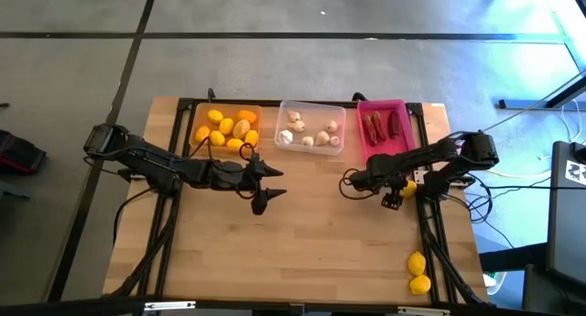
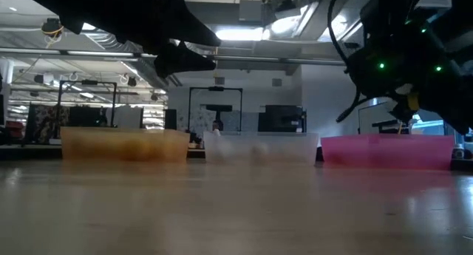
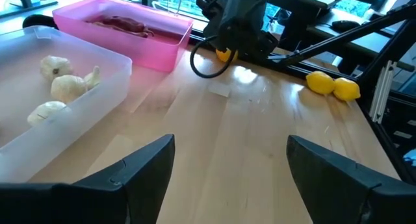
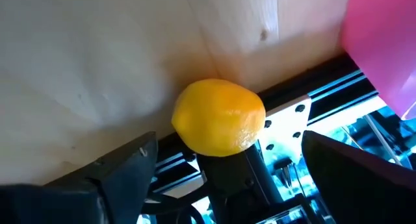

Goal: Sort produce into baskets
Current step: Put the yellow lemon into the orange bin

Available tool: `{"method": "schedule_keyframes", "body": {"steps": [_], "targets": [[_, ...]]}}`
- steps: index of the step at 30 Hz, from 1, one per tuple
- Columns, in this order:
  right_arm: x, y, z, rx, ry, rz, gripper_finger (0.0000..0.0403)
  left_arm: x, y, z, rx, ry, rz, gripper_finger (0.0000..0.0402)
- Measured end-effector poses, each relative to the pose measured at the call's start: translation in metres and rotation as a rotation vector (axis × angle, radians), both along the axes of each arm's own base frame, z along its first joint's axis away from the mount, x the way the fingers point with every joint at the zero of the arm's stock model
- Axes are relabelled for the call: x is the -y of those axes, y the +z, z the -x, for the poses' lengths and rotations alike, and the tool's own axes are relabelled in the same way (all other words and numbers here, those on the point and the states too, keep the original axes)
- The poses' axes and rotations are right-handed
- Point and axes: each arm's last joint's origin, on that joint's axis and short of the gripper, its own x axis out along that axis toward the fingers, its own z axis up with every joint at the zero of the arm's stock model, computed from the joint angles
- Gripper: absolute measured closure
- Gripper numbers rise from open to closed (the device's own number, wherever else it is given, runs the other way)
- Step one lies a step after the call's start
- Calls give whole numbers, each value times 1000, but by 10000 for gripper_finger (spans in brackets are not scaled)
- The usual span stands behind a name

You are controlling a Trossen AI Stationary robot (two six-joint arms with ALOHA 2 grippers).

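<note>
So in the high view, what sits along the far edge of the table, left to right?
Orange tray of lemons → clear tray of garlic bulbs → pink tray of dark red chilies.

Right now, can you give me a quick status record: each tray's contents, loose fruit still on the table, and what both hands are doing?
orange tray: yellow and orange lemons
clear tray: garlic bulbs
pink tray: dark red chilies
loose lemons: two, touching, near the table's front right corner
lemon at table edge: right side, in front of the pink tray, in line with the right hand's gap
left hand: open, empty, above the table in front of the orange tray
right hand: open, above the edge lemon, no grip visible
</note>
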Motion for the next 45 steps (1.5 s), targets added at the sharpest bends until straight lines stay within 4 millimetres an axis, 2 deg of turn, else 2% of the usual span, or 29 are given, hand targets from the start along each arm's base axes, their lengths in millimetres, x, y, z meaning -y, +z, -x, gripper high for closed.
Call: {"method": "schedule_keyframes", "body": {"steps": [14, 20, 24, 30, 34, 39, 45], "targets": [[0, -33, -8, -172, -8, 29, 63, 0, 0, 0, 0, 0, -2, 109], [0, -57, 5, -255, 32, -6, 80, 0, 0, 0, -1, -2, -5, 109], [1, -64, 10, -285, 58, 2, 98, 0, 0, 0, 0, -1, -5, 109], [2, -63, 6, -271, 85, 18, 140, 0, 1, 0, 7, -1, -4, 109], [1, -59, 3, -251, 122, 23, 149, 0, 1, 0, 7, -1, -3, 109], [-8, -38, 2, -193, 170, 24, 151, 0, 1, 0, 8, 2, -4, 109], [-19, -4, -10, 12, 187, 25, 152, 0, 1, 0, 7, 3, -20, 109]]}}
